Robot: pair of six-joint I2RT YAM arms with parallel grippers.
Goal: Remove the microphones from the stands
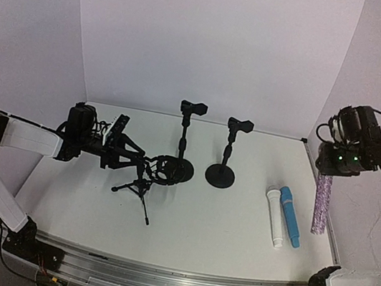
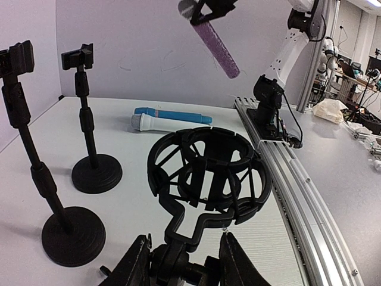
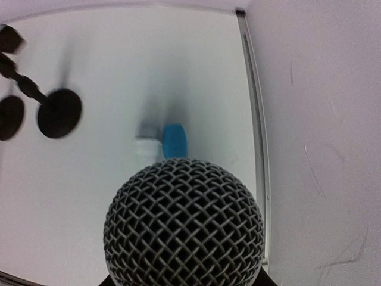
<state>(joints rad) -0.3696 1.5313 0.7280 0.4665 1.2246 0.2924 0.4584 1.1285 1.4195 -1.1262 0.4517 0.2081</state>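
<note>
Top external view: the right gripper pinches the purple microphone, hanging well right of the tripod stand. The left gripper clamps that stand's neck.

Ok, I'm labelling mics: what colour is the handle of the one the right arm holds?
The glittery purple microphone handle shows best in the left wrist view.
</note>
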